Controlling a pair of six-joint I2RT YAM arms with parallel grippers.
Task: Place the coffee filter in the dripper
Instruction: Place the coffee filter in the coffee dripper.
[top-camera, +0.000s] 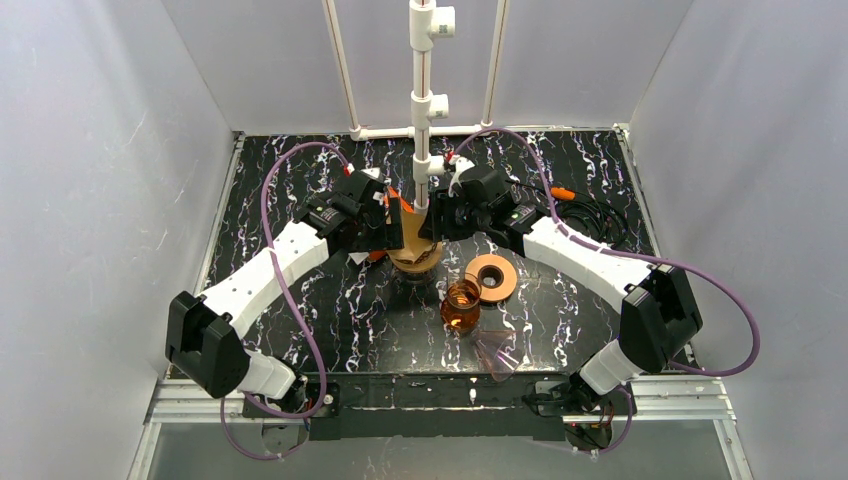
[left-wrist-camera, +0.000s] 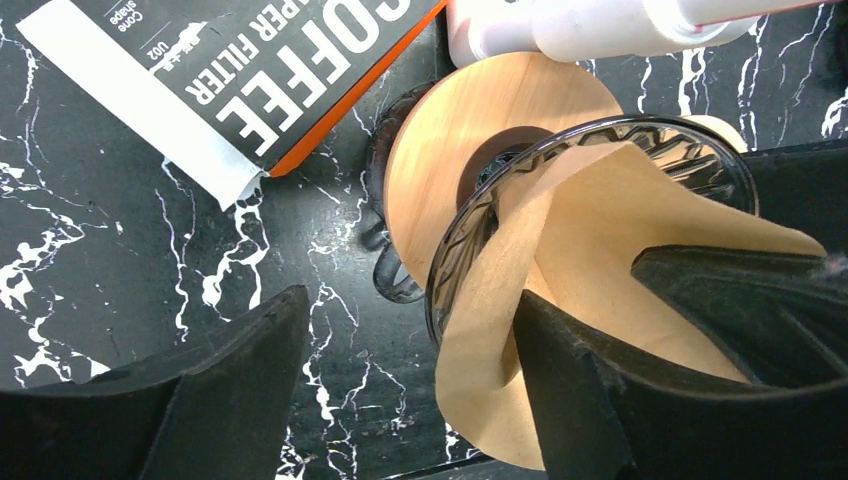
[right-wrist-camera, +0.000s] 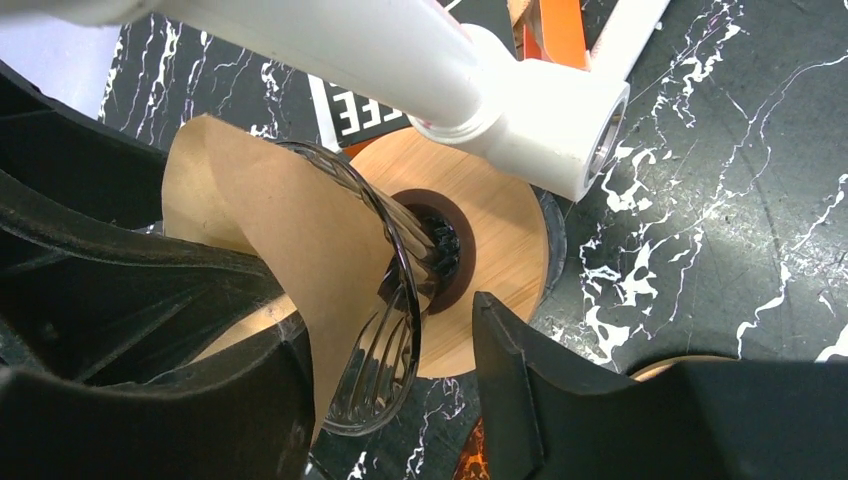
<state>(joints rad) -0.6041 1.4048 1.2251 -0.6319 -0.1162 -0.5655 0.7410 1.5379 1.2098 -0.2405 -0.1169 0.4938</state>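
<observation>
Just left of the dripper a paper filter box (left-wrist-camera: 250, 70) lies flat on the bench (left-wrist-camera: 100, 250), clear of the work. The left arm (top-camera: 270, 265) reaches in towards the centre. The left jaws stand wide and grip nothing. Their outer finger (left-wrist-camera: 200, 400) hangs over bare bench, apart from the paper. Their inner finger (left-wrist-camera: 590, 400) sits against the brown coffee filter (left-wrist-camera: 610, 240), apparently pressing the paper towards the wall to shape it to the cone.

The filter is in the glass dripper (left-wrist-camera: 680, 145), which rests on its wooden collar (left-wrist-camera: 470, 140) at the foot of the white pipe stand (right-wrist-camera: 400, 60). The paper looks folded rather than smooth. One edge stands proud of the rim and a flap spills over the side nearest the left jaws, so I judge it in but not yet seated.

The right arm (top-camera: 580, 255) comes from the other side, so the two work the paper from opposite walls. The right jaws are also parted and hold nothing. They straddle the rim, with one finger (right-wrist-camera: 200, 400) on the paper side touching the filter and the other (right-wrist-camera: 540, 400) outside the glass over the collar.

Further right, a spare wooden ring (top-camera: 492, 277) and an amber jar (top-camera: 461, 306) sit aside, untouched.
</observation>
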